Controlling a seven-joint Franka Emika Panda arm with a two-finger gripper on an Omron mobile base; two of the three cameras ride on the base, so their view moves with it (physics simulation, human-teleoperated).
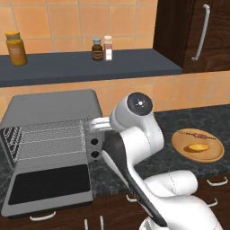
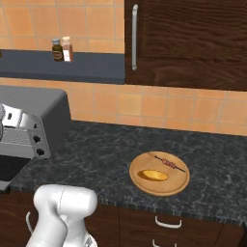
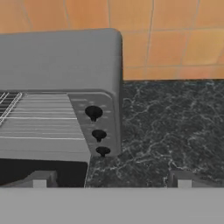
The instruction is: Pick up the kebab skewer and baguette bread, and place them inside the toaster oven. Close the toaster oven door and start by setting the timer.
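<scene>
Gripper (image 3: 111,179) nearest, fingers spread, empty, facing toaster oven (image 3: 61,61) knobs. We find toaster oven door (image 1: 47,184) dropped open. Kebab skewer (image 2: 166,162) and baguette bread (image 2: 153,175) untouched on wooden plate (image 2: 181,185), right on surface (image 2: 96,154). We judge first pick pending: swing gripper right, descend over skewer.

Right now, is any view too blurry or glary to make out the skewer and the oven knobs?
Right base view: kebab skewer small but distinct on the plate, no glare. Left base view: skewer soft, a dark streak. Hand view: toaster oven knobs evenly lit, slightly soft.
</scene>
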